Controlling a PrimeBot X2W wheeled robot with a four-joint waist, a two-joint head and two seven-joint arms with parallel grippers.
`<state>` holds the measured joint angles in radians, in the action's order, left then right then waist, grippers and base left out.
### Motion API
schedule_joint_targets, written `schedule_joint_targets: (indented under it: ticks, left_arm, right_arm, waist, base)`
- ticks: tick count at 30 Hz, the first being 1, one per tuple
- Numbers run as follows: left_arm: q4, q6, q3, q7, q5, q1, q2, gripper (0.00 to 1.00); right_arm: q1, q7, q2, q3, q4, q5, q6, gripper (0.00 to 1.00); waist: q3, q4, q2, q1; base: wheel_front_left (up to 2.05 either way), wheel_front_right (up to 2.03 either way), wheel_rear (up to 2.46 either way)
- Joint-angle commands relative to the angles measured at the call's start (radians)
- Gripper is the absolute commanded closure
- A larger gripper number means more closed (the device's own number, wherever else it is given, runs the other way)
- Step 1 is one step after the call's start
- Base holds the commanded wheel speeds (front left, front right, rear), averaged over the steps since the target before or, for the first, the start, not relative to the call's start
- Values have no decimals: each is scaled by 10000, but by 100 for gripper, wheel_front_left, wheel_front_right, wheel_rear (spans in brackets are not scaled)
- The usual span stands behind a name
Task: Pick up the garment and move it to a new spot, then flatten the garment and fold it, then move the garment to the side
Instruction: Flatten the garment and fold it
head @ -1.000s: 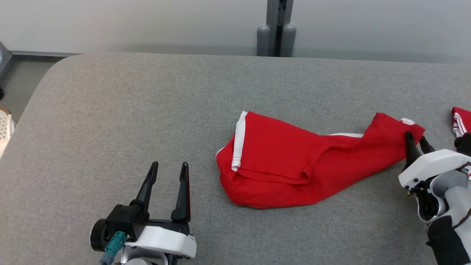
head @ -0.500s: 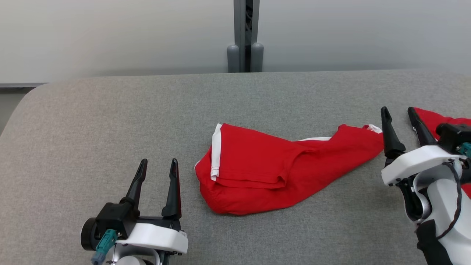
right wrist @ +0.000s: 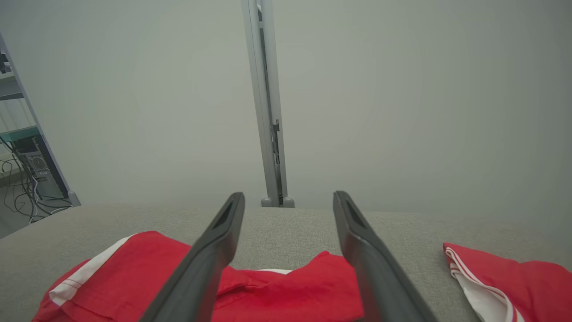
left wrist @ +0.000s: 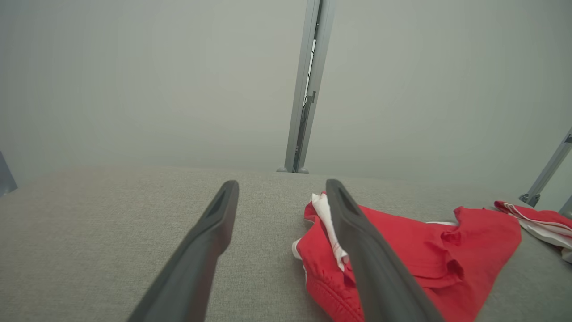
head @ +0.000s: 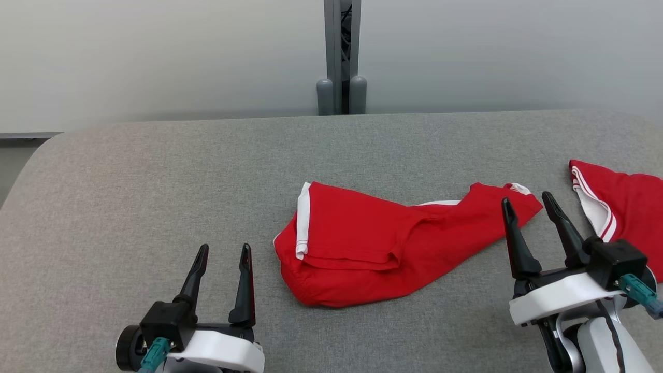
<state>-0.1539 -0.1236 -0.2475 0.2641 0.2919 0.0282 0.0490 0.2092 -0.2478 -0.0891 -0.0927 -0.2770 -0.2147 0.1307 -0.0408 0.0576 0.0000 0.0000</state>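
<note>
— On the grey fabric tabletop (head: pixel 155 181), where's the crumpled red garment with white trim (head: pixel 373 248)?
— Mid-table, lying loose between the grippers.
— Jaws?
— Left gripper (head: pixel 224 248) is spread wide and empty, beside its white-striped end. Right gripper (head: pixel 525 199) gapes too, gripping nothing, near the other end. Another red-and-white cloth (head: pixel 627 207) lies far right.

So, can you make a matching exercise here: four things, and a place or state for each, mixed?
1 left gripper
2 right gripper
3 middle garment
4 second garment

A far right, partly out of frame
B open, by the middle garment's right end
C open, over bare table, left of both garments
D crumpled in the middle, white stripe showing

Pairs: 1-C, 2-B, 3-D, 4-A
</note>
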Motion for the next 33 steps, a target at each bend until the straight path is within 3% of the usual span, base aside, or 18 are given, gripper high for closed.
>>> schedule_joint_targets:
  ticks: [1, 7, 14, 21, 33]
  left_arm:
    - [-14, -16, -8, 2, 20, 38, 39, 0]
    - [-25, 21, -68, 2, 61, 230, 39, 0]
    - [-32, 8, -355, 2, 198, 455, 44, 0]
    - [-38, -122, -769, 2, 465, 684, 39, 0]
    - [18, -342, -1105, 2, 703, 652, 38, 0]
  right_arm:
    - [-114, 94, 27, 79, 177, 98, 2, 0]
    - [-116, 449, 99, -187, 731, 232, 2, 0]
    - [347, 1299, -22, -2227, 753, 182, 2, 0]
    - [1251, 2103, -157, -3813, -312, 61, 1, 0]
    - [2001, 1911, -90, -3771, -1905, -240, 1, 0]
  waist:
    - [-3, 43, 0, 0]
    - [-93, 321, 0, 0]
    - [-409, 897, 0, 0]
    - [-794, 1898, 0, 0]
    - [-1176, 3068, 0, 0]
  base:
    - [0, 0, 0]
    - [0, 0, 0]
    - [0, 0, 0]
    - [0, 0, 0]
    - [0, 0, 0]
